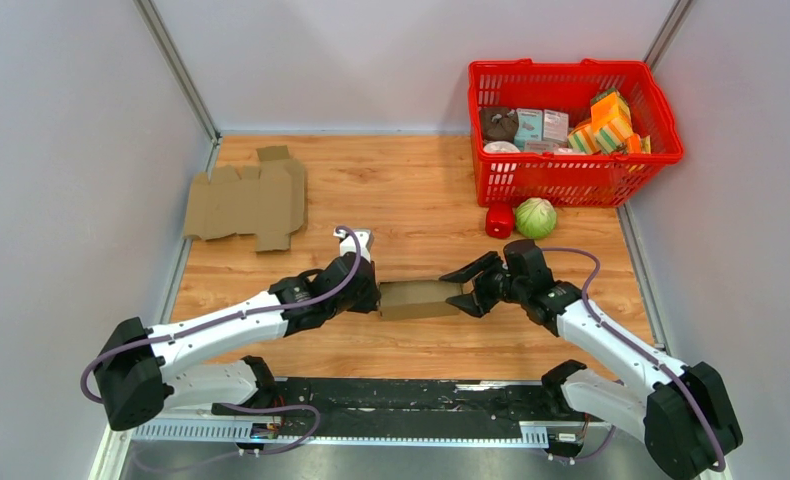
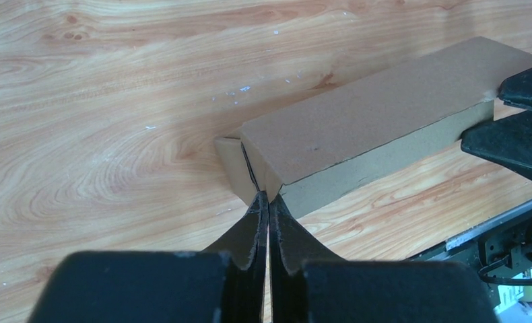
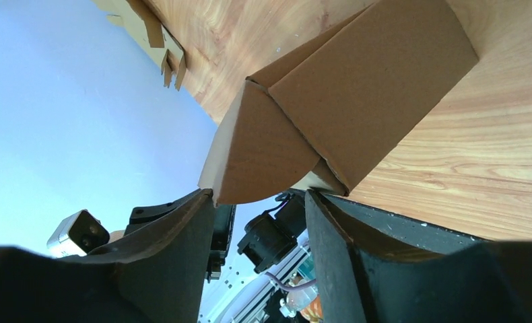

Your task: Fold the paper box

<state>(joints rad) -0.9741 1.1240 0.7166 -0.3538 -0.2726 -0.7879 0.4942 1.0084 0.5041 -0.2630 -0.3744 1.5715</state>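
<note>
Top view: paper box (image 1: 418, 298) lies on the worktop (image 1: 401, 190) just 6 o'clock of centre, long axis running 9 to 3, partly folded into a low brown sleeve. Left gripper (image 1: 374, 297) is at its 9 o'clock end, right gripper (image 1: 458, 288) at its 3 o'clock end. The right jaws are visibly spread there. A flat cardboard blank (image 1: 251, 200) lies at 10 o'clock, well apart from the box. The red basket (image 1: 661, 150) at 1 o'clock is packed with groceries. A green cabbage (image 1: 535, 217) and a small red item (image 1: 499, 220) sit just beside its 6 o'clock wall.

Left wrist: the left gripper (image 2: 268, 202) has its jaws pressed together, tips touching the box (image 2: 364, 121) at its near corner. Can't tell whether a flap edge is caught between them. The right arm's fingers (image 2: 512, 141) show at 3 o'clock, against the far end of the box.

Right wrist: the right gripper (image 3: 258, 196) has its jaws spread wide. The rounded end flap of the box (image 3: 357, 87) hangs into the gap, its corner touching the 9 o'clock jaw. The blank (image 3: 149, 33) shows at 11 o'clock.
</note>
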